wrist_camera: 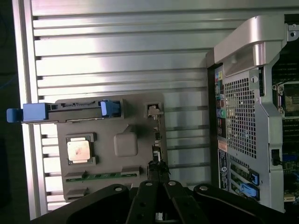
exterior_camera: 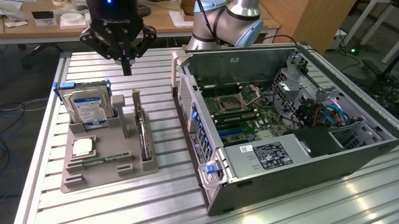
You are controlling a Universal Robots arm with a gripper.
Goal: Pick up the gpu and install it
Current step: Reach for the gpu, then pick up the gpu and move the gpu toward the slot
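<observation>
one empty, clenched gripper (exterior_camera: 127,70) hovers above the grey tray (exterior_camera: 103,176) where the gpu (exterior_camera: 145,140) stands on edge in its slot, so the pick-up approach seems the step in hand, likely needing opened jaws aligned over its thin edge.

pincer (exterior_camera: 127,71) black | gpu (exterior_camera: 145,140) dark | hard drive (exterior_camera: 89,105) silver, blue-white label | tray (exterior_camera: 106,179) grey | table (exterior_camera: 168,196) ribbed silver

Setting: we judge this a robotics lab or workshop.
Work surface: we note a slotted aluminium table (exterior_camera: 156,196).
Equipment: we record a robot arm (exterior_camera: 224,23) over it.
Test piece: we find an open computer tower (exterior_camera: 281,121) beside a grey parts fixture (exterior_camera: 106,175).
Surroundings: we see wooden desks (exterior_camera: 156,21) and loose floor cables (exterior_camera: 7,122).
</observation>
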